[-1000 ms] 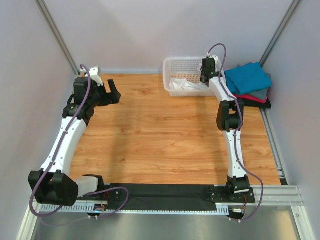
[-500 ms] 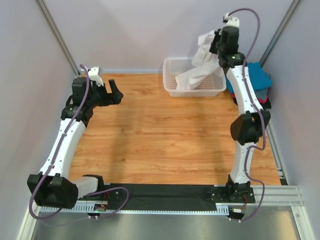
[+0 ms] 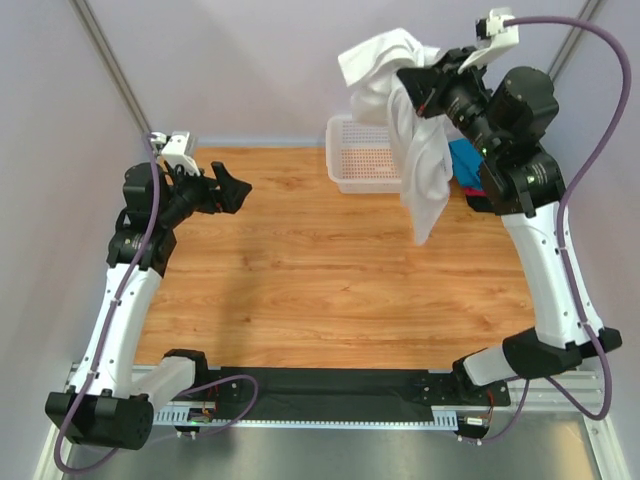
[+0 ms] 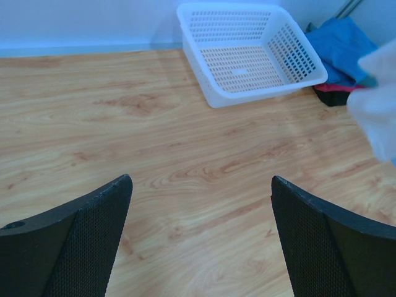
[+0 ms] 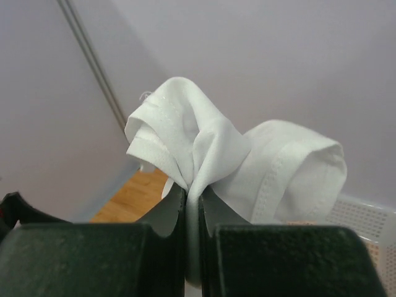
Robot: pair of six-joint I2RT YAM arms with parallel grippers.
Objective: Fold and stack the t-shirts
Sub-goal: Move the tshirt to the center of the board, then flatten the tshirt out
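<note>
My right gripper is raised high above the table's back right and is shut on a white t-shirt, which hangs down in front of the basket. In the right wrist view the cloth bunches out above the closed fingers. Folded t-shirts in teal-blue, red and dark lie stacked at the back right, mostly hidden behind the arm; they also show in the left wrist view. My left gripper is open and empty above the table's back left, its fingers wide apart.
A white plastic mesh basket stands at the back of the wooden table; it looks empty in the left wrist view. Grey walls close in on the left, back and right. A black strip runs along the near edge.
My right gripper took hold of the white t-shirt in the basket and lifted it high up, clear of the basket. My left arm rose slightly.
</note>
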